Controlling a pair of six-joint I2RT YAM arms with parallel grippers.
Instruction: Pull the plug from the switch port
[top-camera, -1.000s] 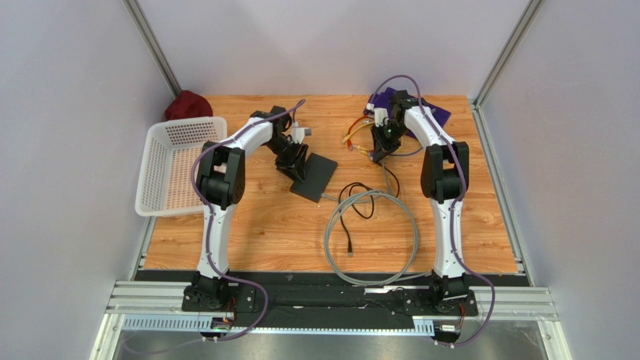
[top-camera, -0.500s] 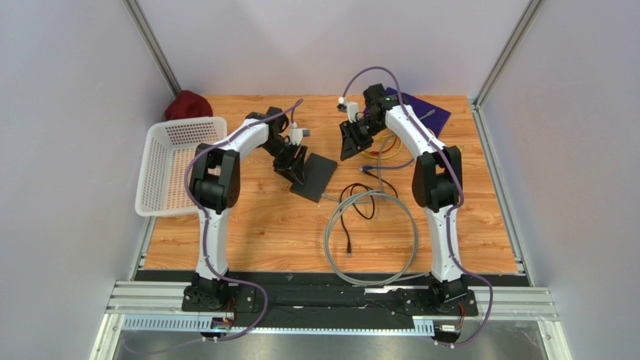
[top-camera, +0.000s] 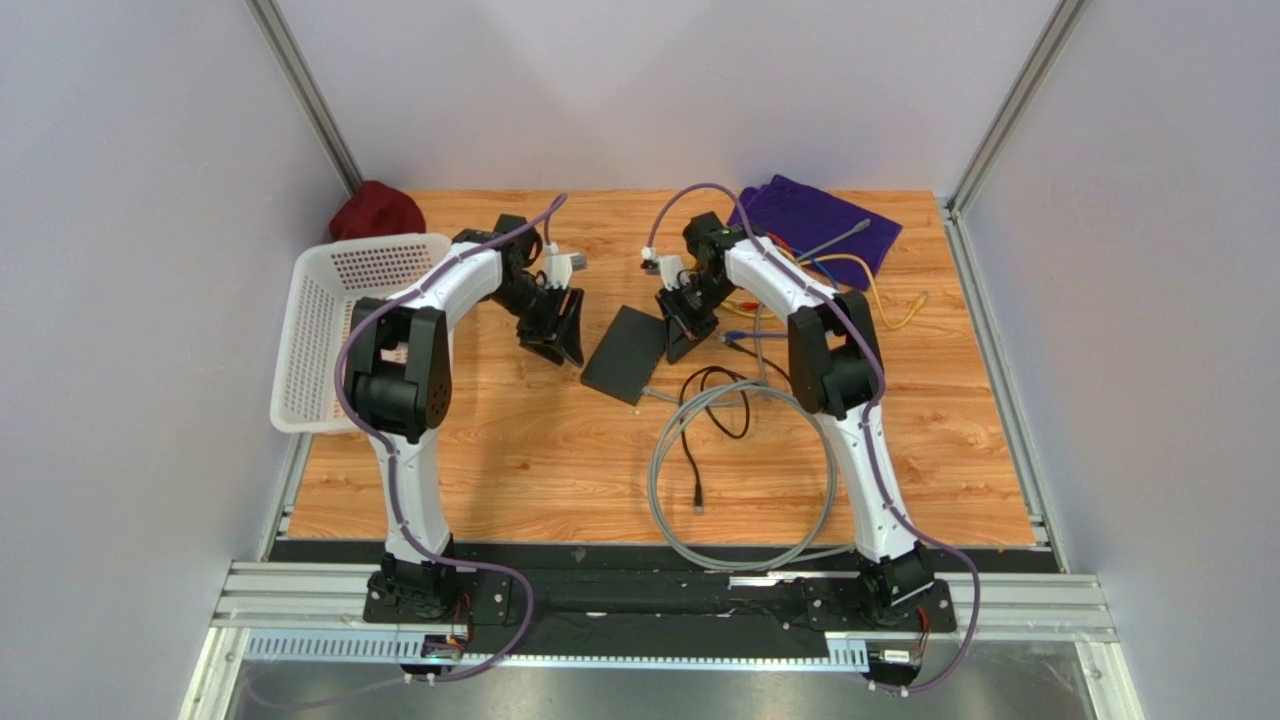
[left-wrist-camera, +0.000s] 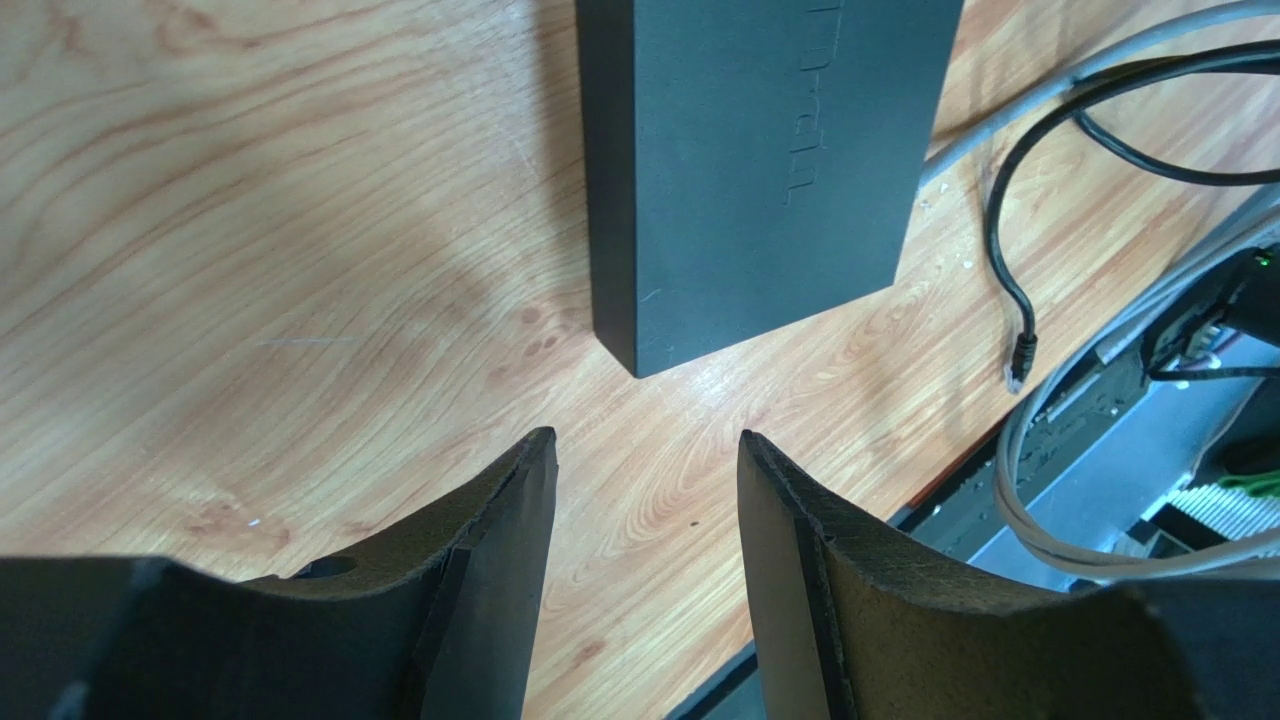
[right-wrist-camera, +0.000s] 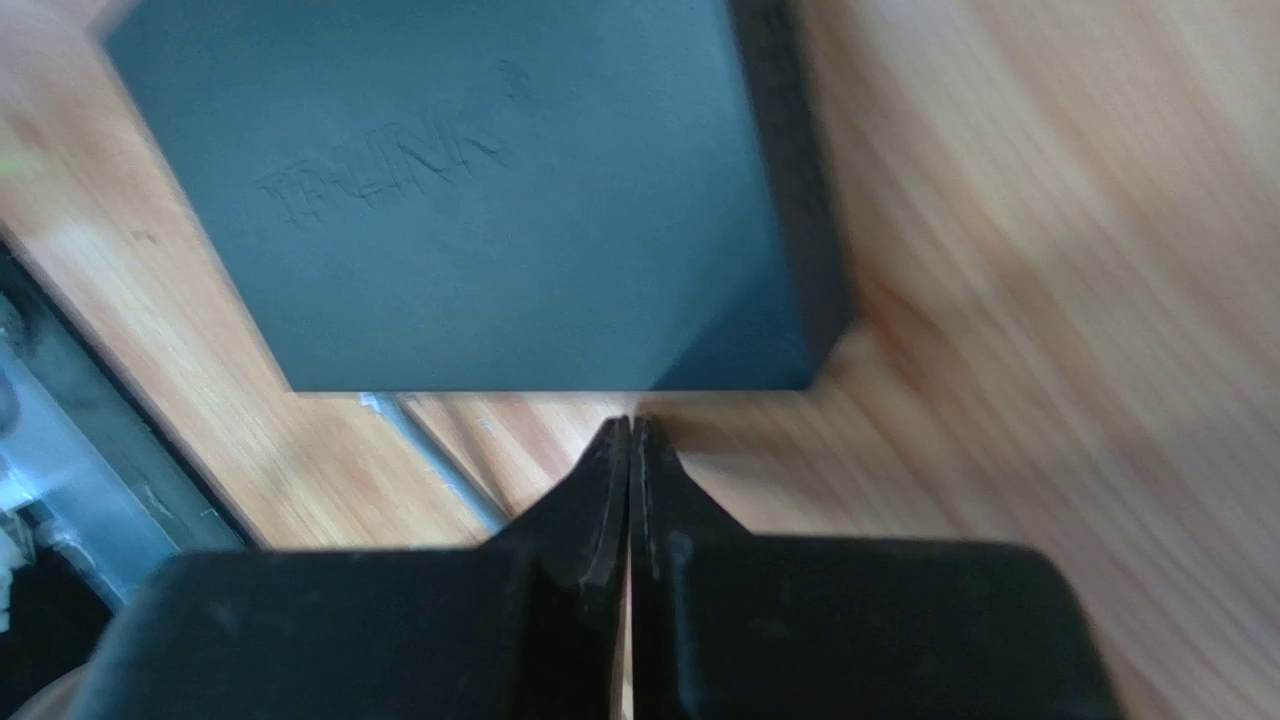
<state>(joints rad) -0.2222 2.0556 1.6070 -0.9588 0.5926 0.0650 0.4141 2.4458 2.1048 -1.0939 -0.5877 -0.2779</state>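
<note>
top external shows the switch (top-camera: 628, 354) lying flat; left gripper (left-wrist-camera: 646, 443) spread and empty beside it, right gripper (right-wrist-camera: 631, 428) pressed together (tips near its corner).

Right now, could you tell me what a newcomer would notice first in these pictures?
The flat black switch lies mid-table between the open left gripper and the shut right gripper. A grey cable coils on its near side, and a white basket sits at the left edge.
</note>
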